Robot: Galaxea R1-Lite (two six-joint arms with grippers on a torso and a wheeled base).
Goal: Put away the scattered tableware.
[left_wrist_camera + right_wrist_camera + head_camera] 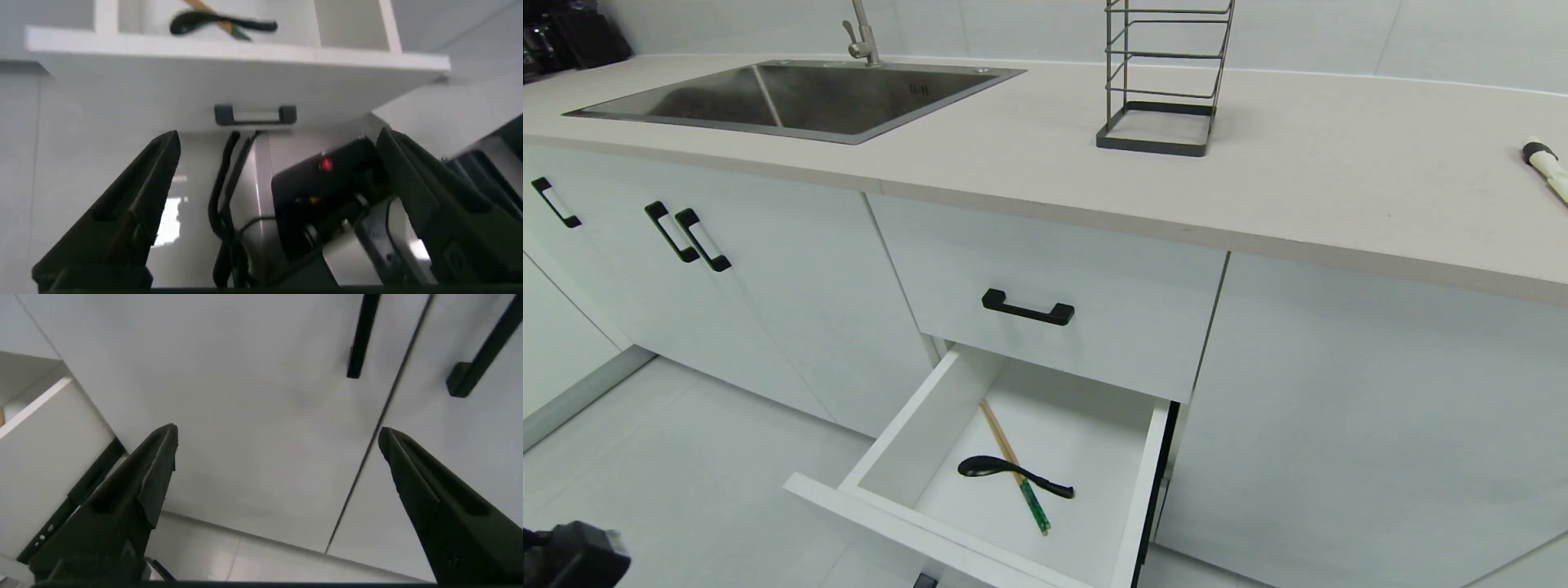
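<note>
The spoon (pixel 980 467) and chopsticks (pixel 1003 443) lie in the open drawer (pixel 915 531). Its handle (pixel 255 114) sits straight ahead of the left end effector (pixel 276 139), which is spread and empty and looks the nearer of the two. The right end effector (pixel 276 431), also spread and empty, faces the cupboard doors (pixel 270 416).

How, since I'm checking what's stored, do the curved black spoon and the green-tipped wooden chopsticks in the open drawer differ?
The curved black spoon is one dark colour; the green-tipped wooden chopsticks are tan and green. The spoon is shorter, with a rounded bowl; the chopsticks are longer, straight and thin. The spoon lies across the chopsticks, on top. Both rest in the open white drawer.
</note>
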